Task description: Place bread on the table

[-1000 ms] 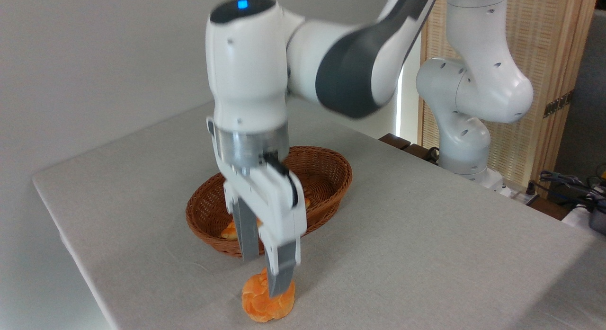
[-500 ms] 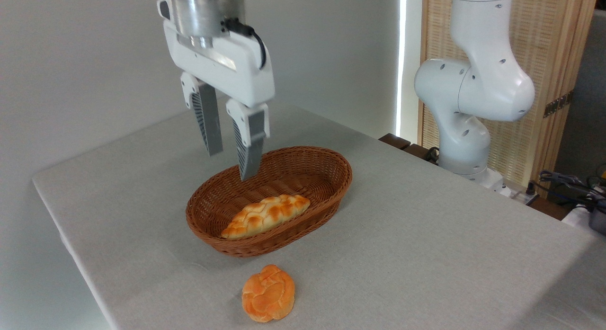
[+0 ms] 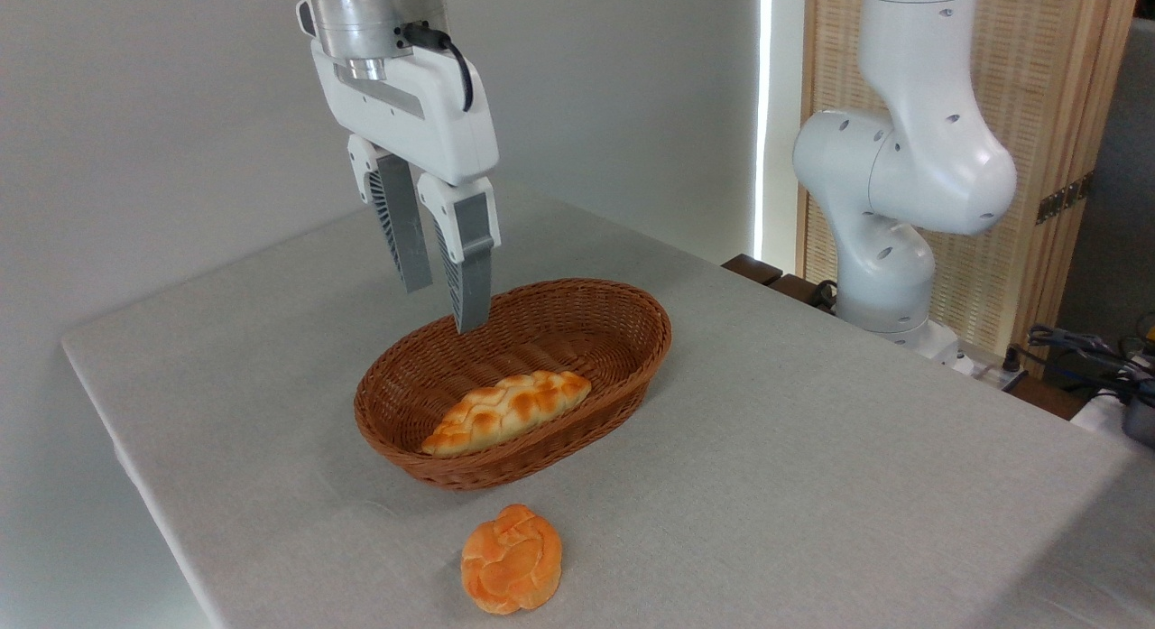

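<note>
From where I stand, the large flat table under its light grey cloth (image 3: 812, 485) fills most of the view. Furthest left of the things on or above it is the white two-finger gripper with grey ribbed fingers (image 3: 444, 306), hanging high above the far left rim of the basket, at about eleven o'clock from the basket's middle. Its jaws are fully open and hold nothing.

Next across, and nearest to me, the small round orange-golden bun with a swirled top (image 3: 511, 559) lies flat on the cloth at about six o'clock from the basket, just clear of its near wall and close to the front edge of the table. The job looks done to me.

Then comes the oval brown wicker basket (image 3: 632, 327), with a long pale-golden braided loaf (image 3: 507, 411) lying inside it.

At three o'clock, well apart, the arm's white base column (image 3: 893, 205) stands at the table's far side.

The risk I see is small: the bun sits near the table's edge, so any low sweep of the arm could knock it off, or clip the basket rim.
</note>
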You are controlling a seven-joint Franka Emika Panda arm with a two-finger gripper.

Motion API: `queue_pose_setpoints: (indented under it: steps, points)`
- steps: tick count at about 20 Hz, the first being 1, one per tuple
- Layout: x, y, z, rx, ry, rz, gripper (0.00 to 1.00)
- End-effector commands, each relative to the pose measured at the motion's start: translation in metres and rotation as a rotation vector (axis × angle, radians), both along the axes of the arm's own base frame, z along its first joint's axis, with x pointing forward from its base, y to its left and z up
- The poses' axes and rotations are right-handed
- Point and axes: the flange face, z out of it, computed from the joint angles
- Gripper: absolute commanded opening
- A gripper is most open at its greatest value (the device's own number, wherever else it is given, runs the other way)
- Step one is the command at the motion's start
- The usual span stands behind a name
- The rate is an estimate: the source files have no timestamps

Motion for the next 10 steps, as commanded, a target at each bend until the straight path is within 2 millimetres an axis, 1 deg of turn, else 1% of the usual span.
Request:
queue_pose_setpoints:
  steps: [1,3,5,7,10]
  points:
    - [0.001,0.014,0.003,-0.039,0.016,0.000,1.00]
    - [0.003,0.033,0.006,-0.080,0.012,0.042,1.00]
    - [0.002,0.036,0.005,-0.088,0.015,0.047,1.00]
    - [0.002,0.045,0.006,-0.088,0.017,0.058,1.00]
    - [0.002,0.046,0.005,-0.084,0.018,0.042,1.00]
